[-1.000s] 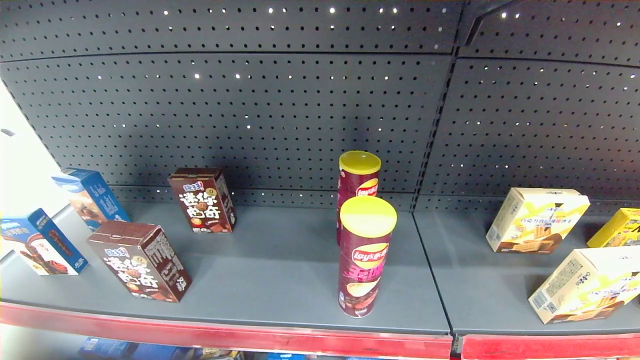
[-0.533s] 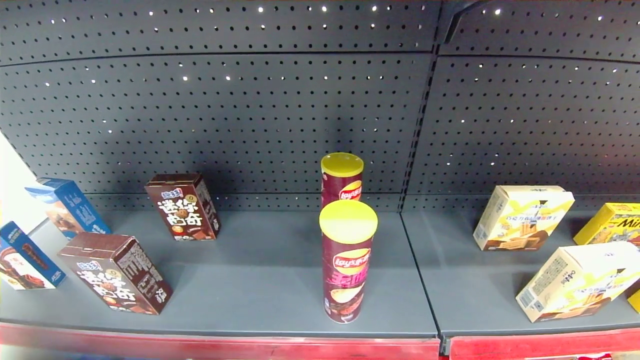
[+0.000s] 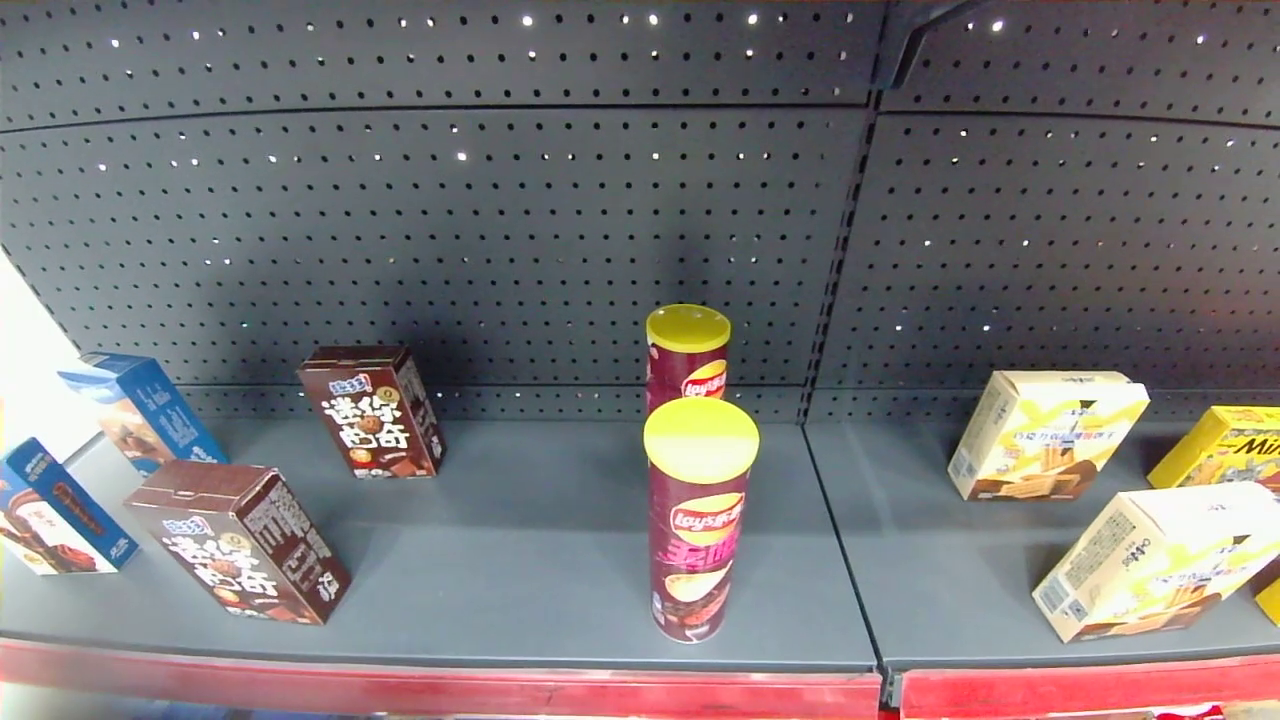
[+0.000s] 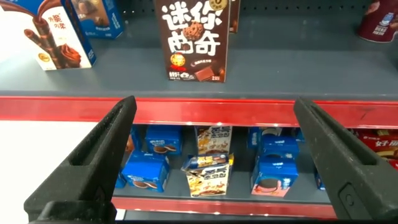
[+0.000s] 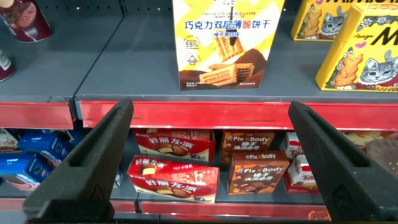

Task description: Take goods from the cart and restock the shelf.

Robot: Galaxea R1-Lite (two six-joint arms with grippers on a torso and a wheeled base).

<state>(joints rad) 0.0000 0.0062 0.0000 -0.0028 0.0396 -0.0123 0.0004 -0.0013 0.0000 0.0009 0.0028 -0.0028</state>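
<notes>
**Both claws wide and empty at the shelf front**

My left gripper (image 4: 211,168) hangs spread wide with nothing between its fingers. It is level with the red front rail (image 4: 199,111) and faces the front brown box (image 4: 193,37). My right gripper (image 5: 211,168) is just as wide and bare, facing a cream wafer box (image 5: 224,43). The shelf (image 3: 540,560) carries stock in loose rows, with bare floor between the front brown box and the front can (image 3: 697,520).

My worry is that can. It is tall, narrow and close to the lip, so a brush from an arm bringing stock in would likely tip it and send it rolling off. A low approach could also catch a finger on the rail.

The rear can (image 3: 687,350) is half hidden behind the front one. The blue box (image 3: 60,510) and the yellow box (image 3: 1220,445) are cut off at the edges, and where the cart stands I cannot tell
</notes>
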